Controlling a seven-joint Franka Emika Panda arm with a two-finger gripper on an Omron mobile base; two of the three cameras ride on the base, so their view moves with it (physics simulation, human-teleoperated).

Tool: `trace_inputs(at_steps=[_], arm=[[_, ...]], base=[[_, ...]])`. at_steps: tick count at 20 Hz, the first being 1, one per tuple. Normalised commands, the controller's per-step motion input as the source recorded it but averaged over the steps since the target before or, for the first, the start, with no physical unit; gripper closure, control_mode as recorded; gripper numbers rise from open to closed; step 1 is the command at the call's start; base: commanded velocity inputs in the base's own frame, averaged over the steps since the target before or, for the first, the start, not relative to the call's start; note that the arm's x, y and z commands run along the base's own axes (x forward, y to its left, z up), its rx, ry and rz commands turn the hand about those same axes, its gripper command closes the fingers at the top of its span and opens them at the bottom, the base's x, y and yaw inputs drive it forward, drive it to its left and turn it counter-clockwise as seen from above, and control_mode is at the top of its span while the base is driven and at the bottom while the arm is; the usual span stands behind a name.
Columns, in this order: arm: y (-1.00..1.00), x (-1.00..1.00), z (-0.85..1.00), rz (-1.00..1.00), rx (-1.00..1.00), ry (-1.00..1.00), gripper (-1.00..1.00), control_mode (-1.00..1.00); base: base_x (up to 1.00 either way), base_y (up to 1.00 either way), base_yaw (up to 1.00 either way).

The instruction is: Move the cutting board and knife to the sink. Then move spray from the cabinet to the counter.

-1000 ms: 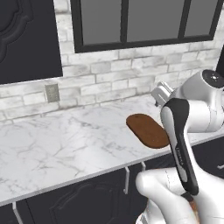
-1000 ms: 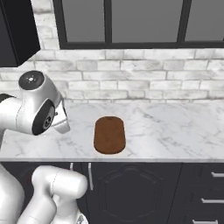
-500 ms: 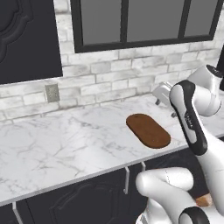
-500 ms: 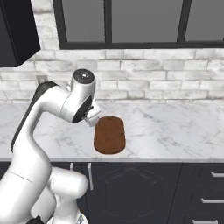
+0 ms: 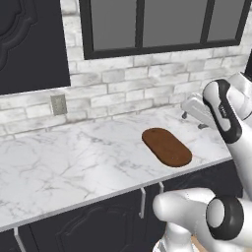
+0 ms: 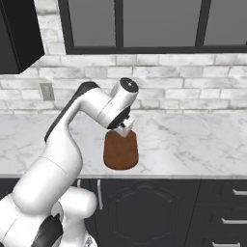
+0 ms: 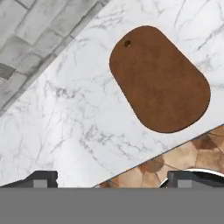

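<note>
Hand view: the large brown wooden oblong cutting board (image 7: 159,79) with rounded ends lies flat on the white marble counter (image 7: 65,122) with grey veining, one rounded end close to the front edge, the small hole at the end toward the brick wall.
Board position: near the front edge of the counter, nothing on top of it.
Gripper: the two-finger gripper (image 6: 126,128) hovers out toward the counter's front edge, off the board, not touching it.
Jaws: spread wide, holding nothing.
Done: nothing, I judge; the board is not yet moved.
Left: grasp the board, carry it to the sink, then the knife, then the spray.
Step now: probably the approach to the board.
</note>
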Motion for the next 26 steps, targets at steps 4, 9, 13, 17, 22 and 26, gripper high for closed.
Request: trace_inputs(at_steps=[4,9,13,17,22,26], arm=[[-0.03,0.92,-0.33,0.21,-0.12,0.14,-1.00,-1.00],[0.27,0.95,-0.58,0.14,-0.30,0.01,-1.00,-1.00],[0.51,0.79,-0.53,0.00,-0.27,0.00,-1.00,-1.00],[0.22,0.04,-0.06,0.00,-0.05,0.05,-1.00,-1.00],[0.10,0.38,-0.23,0.00,-0.05,0.01,-1.00,-1.00],[0.16,0.57,-0.28,0.00,-0.09,0.00,-1.00,-1.00]], base=[[0.00,0.00,0.00],[0.00,0.00,0.00],[0.00,0.00,0.00],[0.00,0.00,0.00],[0.00,0.00,0.00],[0.00,0.00,0.00]])
